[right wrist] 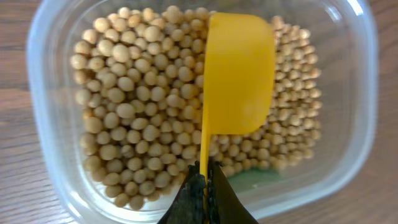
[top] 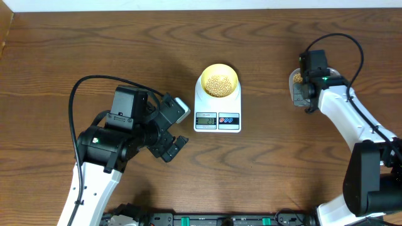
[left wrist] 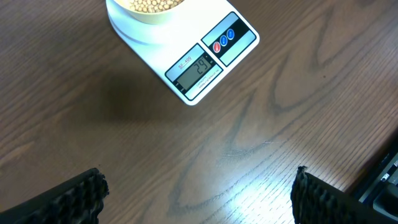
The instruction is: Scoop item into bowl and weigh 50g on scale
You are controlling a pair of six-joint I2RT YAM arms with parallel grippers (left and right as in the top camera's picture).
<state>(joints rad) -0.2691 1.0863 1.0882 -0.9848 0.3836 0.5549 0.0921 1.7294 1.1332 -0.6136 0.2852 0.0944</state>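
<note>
Since they are small, hard and round, the beans [right wrist: 137, 112] should roll and spill easily; most lie loose in the clear tub [right wrist: 357, 124], some in the bowl [top: 205, 80] on the scale [top: 217, 127]. My right gripper [right wrist: 202, 190] is clamped on the thin handle of the scoop [right wrist: 239, 74], over the tub. My left gripper [left wrist: 199, 193] stands wide, empty. Tub walls close; bare table [top: 270, 157] toward the scale.
</note>
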